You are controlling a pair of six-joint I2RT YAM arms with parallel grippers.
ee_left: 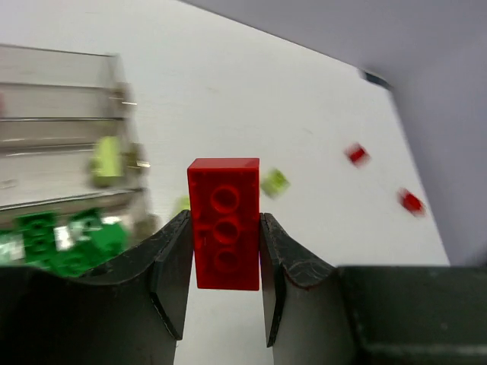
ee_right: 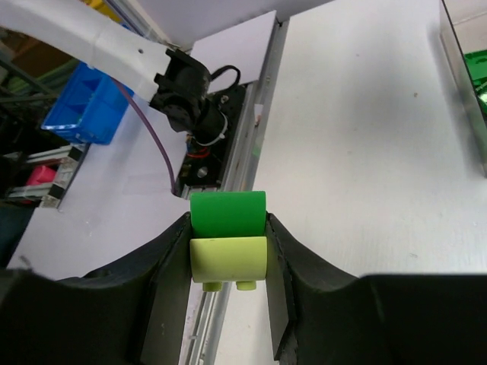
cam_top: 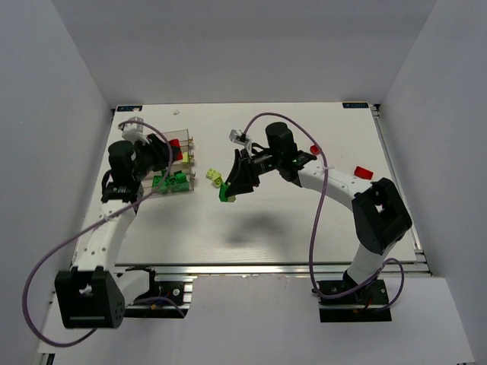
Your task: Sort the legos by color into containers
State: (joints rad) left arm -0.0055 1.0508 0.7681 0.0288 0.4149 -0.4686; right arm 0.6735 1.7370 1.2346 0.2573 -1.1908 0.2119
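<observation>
My left gripper (ee_left: 225,262) is shut on a red lego (ee_left: 224,224), held on end beside the clear compartment tray (ee_left: 61,99). From above, that gripper (cam_top: 172,155) hangs over the tray (cam_top: 187,143). Green legos (ee_left: 61,239) lie in the tray's near compartment and a lime one (ee_left: 108,156) lies in another. My right gripper (ee_right: 228,262) is shut on a green lego (ee_right: 228,213) joined to a lime lego (ee_right: 228,257). It (cam_top: 227,192) hovers above the table, right of the tray.
Two loose lime legos lie between the tray and the right gripper. Two red legos (cam_top: 314,150) (cam_top: 364,172) lie at the right. A small clear-and-white piece (cam_top: 240,138) sits further back. The table's near rail (ee_right: 228,175) shows, with a blue bin (ee_right: 84,106) beyond it.
</observation>
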